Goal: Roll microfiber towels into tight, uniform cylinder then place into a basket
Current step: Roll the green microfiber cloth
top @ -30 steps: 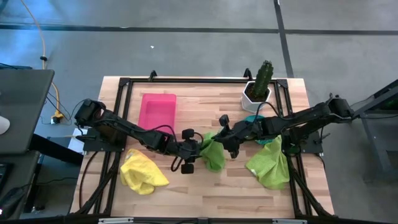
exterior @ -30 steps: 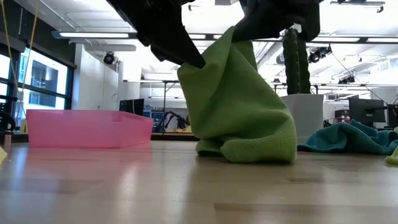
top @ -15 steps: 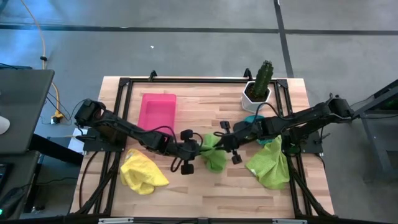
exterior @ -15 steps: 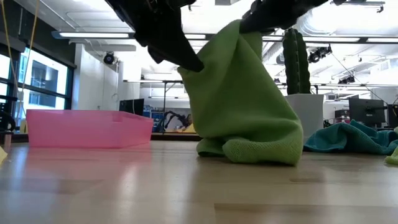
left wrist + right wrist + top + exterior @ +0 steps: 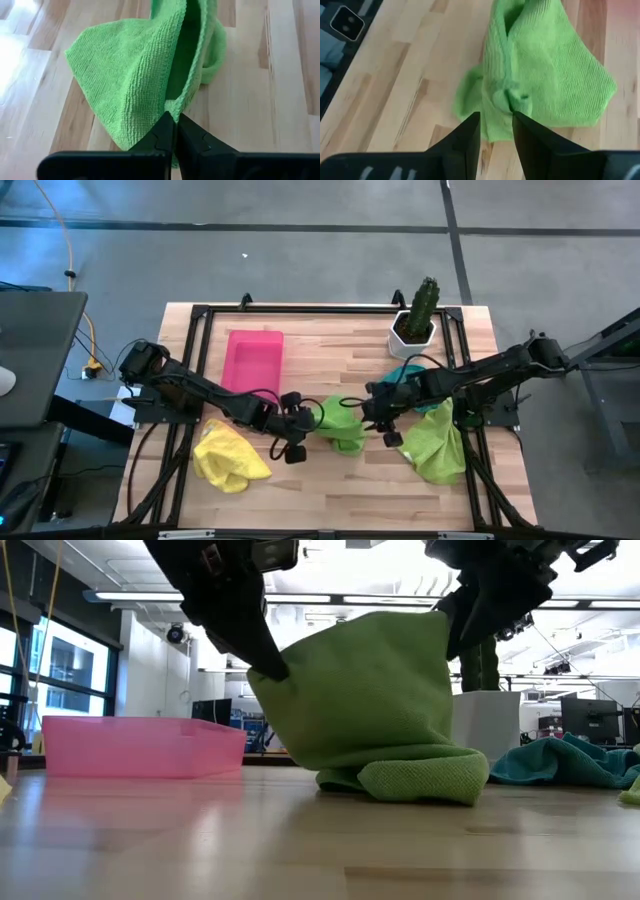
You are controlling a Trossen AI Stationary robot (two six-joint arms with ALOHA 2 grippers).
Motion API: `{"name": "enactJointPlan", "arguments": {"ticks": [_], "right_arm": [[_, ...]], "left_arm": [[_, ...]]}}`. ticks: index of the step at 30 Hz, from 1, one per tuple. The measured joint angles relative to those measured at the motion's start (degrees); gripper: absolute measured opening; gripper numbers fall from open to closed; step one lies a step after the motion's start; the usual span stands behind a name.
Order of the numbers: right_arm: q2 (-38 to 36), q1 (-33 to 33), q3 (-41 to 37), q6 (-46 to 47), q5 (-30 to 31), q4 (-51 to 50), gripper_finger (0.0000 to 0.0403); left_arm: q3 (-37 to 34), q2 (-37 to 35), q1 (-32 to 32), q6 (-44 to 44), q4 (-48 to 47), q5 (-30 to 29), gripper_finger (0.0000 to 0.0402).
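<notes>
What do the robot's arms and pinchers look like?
Both arms are dark and thin, made of jointed pieces, with thin black cables looping beside them. The left gripper and the right gripper each end in two flat, black, pointed fingers. White markings show on the right gripper.

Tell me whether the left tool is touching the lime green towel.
Touching. The left wrist view shows the left tool shut on the edge of the lime green towel, cloth pinched between its fingers.

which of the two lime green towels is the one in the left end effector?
The smaller lime green towel at table centre, pinched by the left end effector. The larger lime green towel lies loose under the right arm, ungripped.
</notes>
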Motion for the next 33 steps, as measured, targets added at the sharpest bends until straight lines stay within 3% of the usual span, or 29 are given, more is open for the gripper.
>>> {"name": "enactJointPlan", "arguments": {"ticks": [12, 17, 24, 30, 33], "right_arm": [[0.0, 0.1, 0.0, -2.4, -8.6, 11.2, 0.0107], [0.0, 1.2, 0.0, -1.3, -9.0, 11.7, 0.0107], [0.0, 3.0, 0.0, 0.1, -5.4, 11.7, 0.0107], [0.0, 3.9, 0.0, 1.6, 2.7, 11.7, 0.0107], [0.0, 4.0, 0.0, 1.8, 3.1, 11.7, 0.0107]], "left_arm": [[0.0, 0.0, 0.0, 0.0, 0.0, -0.1, 0.0001], [0.0, 0.0, 0.0, 0.0, 0.0, -0.2, 0.0001], [0.0, 0.0, 0.0, 0.0, 0.1, -1.4, 0.0001], [0.0, 0.0, 0.0, 0.0, 0.6, -1.4, 0.0001], [0.0, 0.0, 0.0, 0.0, 0.6, -1.4, 0.0001]]}}
